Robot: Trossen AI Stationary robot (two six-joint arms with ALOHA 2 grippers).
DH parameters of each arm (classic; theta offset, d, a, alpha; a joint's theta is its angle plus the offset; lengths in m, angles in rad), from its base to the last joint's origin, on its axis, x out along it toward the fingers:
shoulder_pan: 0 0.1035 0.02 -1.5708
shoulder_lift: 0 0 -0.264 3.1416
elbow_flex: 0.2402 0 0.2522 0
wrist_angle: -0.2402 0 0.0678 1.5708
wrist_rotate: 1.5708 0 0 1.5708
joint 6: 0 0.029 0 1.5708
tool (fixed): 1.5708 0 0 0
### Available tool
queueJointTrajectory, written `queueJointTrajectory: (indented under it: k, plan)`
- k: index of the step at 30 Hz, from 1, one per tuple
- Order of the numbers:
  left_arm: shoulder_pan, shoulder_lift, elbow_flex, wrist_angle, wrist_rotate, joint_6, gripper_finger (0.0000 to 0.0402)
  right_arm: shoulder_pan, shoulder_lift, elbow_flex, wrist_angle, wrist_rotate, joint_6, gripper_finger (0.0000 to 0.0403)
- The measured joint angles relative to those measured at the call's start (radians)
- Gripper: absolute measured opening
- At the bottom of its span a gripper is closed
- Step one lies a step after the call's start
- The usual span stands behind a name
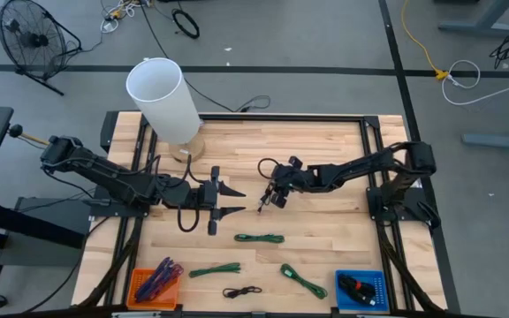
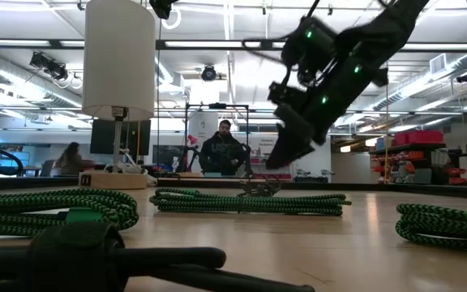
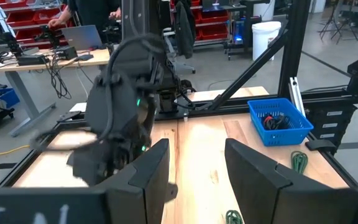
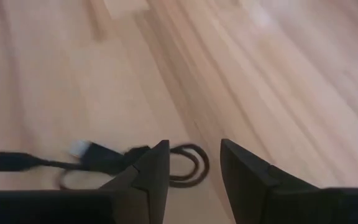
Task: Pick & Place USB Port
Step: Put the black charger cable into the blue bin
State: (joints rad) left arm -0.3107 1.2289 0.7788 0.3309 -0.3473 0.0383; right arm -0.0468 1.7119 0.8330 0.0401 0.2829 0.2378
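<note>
Nearest, along the bench's point(image 1: 325, 159) front edge, sit an orange bin point(image 1: 155, 284), a small black cable point(image 1: 241, 291), green cable bundles point(image 1: 258, 238) and a blue bin point(image 1: 362, 289). Farther in, the left tool point(image 1: 225, 200) hangs high near the middle, fingers spread and holding nothing. Just beyond, the right tool point(image 1: 270, 196) hangs above the bench — released too — over a black USB cable point(image 4: 98, 160) lying loosely coiled on the wood. At the back stands a white lamp point(image 1: 164, 97).
</note>
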Motion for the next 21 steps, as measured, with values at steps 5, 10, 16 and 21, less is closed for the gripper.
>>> queueJointTrajectory:
  k: [5,10,16,21]
  plan:
    - [0.000,0.000,0.000,-0.003,0.000,0.000,0.0163,-0.031,0.067,0.004,0.018,0.029,-0.053,0.0144]
    - [0.000,0.000,0.000,-0.009,0.000,0.000,0.0163,-0.067,0.071,0.006,0.033,-0.023,-0.019,0.0144]
    - [0.000,0.000,0.000,-0.008,0.000,0.000,0.0163,-0.072,0.071,0.006,0.041,-0.092,-0.021,0.0138]
    - [0.000,0.000,0.000,-0.008,0.000,0.000,0.0163,-0.071,0.071,0.006,0.034,-0.140,-0.035,0.0053]
